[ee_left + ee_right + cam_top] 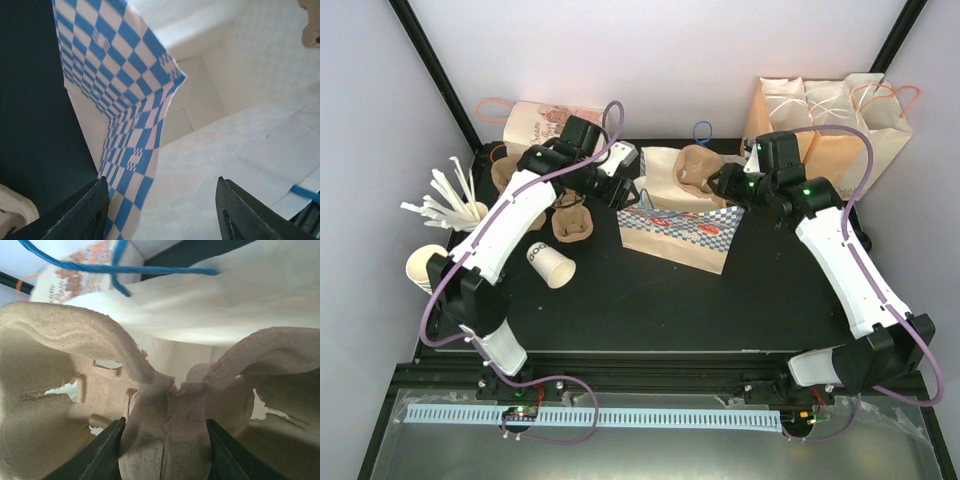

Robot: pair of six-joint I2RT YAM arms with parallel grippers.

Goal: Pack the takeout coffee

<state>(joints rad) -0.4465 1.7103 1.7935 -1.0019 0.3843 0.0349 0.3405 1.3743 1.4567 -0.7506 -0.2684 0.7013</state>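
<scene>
A white paper bag with blue checks [675, 235] stands in the middle of the table, its mouth open upward. My left gripper [623, 192] is at the bag's left edge. In the left wrist view its jaws [161, 180] stand open astride the checked bag wall [135, 115], without touching it. My right gripper [720, 185] is shut on the middle post of a brown pulp cup carrier [698, 165], held at the bag's mouth [60, 355]. A white printed cup [550, 265] lies on its side with no lid showing. No lidded takeout coffee is in view.
Two more brown carriers [570, 222] sit under my left arm. At the left edge stand a stack of plain cups [425, 265] and a cup of white utensils [455, 205]. Paper bags stand at the back left [535, 120] and back right [830, 115].
</scene>
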